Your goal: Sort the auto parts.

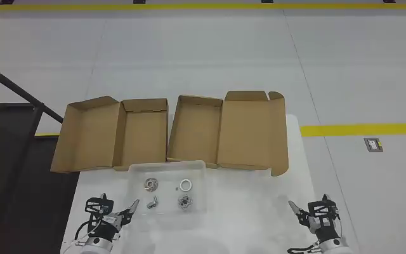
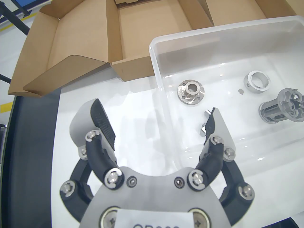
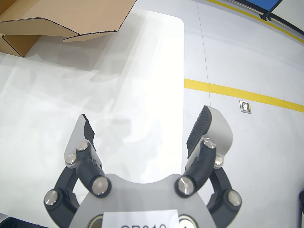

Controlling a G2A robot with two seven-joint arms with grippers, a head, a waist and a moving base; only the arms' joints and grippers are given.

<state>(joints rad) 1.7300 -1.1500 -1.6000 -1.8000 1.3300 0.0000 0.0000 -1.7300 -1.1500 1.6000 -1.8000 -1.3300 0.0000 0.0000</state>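
Four metal parts lay apart in a clear plastic tray (image 2: 213, 30): a flanged hub (image 2: 191, 91) lying flat, a plain ring (image 2: 257, 81), a splined cylinder (image 2: 282, 109) standing on its end, and a small bent piece (image 1: 153, 203). Just behind the tray, the left cardboard box (image 1: 143, 130) and right cardboard box (image 1: 196, 127) stood open.

Left gripper (image 2: 154, 107) and right gripper (image 3: 144, 113) — both gaping wide, well apart.

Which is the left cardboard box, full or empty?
Empty: the left box shows a bare cardboard floor with its lid open; the parts lie in the tray.
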